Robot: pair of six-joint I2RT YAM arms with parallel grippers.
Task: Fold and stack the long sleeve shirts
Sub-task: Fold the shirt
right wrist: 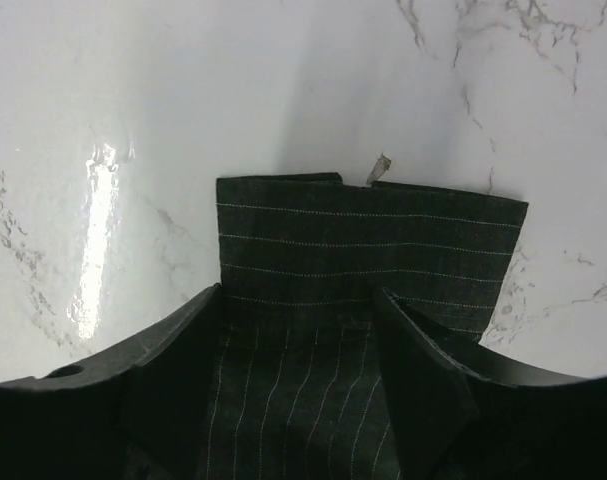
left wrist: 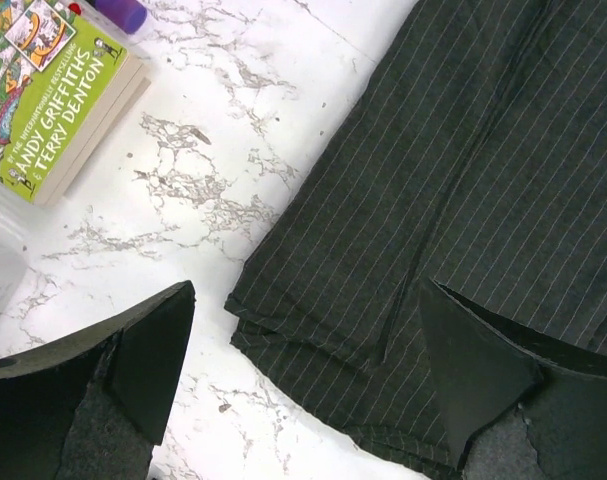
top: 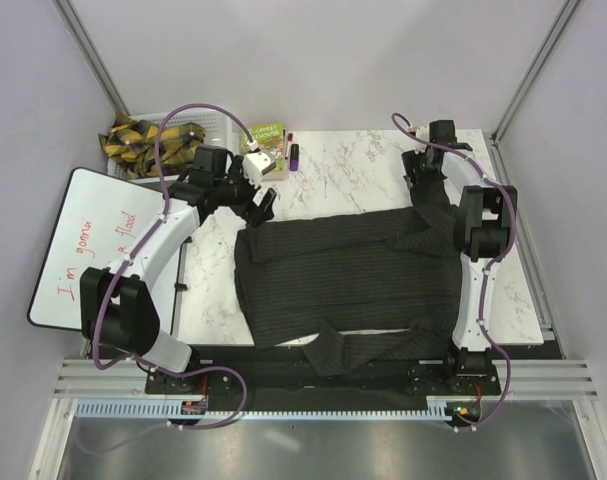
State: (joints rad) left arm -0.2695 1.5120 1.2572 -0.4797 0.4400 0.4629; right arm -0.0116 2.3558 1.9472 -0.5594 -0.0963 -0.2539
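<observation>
One long sleeve shirt [top: 343,275], dark charcoal with fine pale stripes, lies spread on the marble table [top: 343,170]. One sleeve [top: 368,350] trails along the near edge. My left gripper [top: 263,207] hovers over the shirt's far left corner [left wrist: 313,330]. Its jaws are wide open [left wrist: 308,345], and the cloth lies flat on the table between them, unheld. My right gripper [top: 418,183] is at the far right sleeve end. In the right wrist view its fingers [right wrist: 303,370] stand apart on either side of the sleeve, with the cuff [right wrist: 368,245] just beyond the tips.
A green paperback [top: 265,135] [left wrist: 53,100] and a purple marker [top: 294,155] [left wrist: 123,12] lie at the table's far edge. A white basket [top: 198,122] holding yellow-black cloth sits at the far left. A whiteboard [top: 83,245] rests to the left of the table.
</observation>
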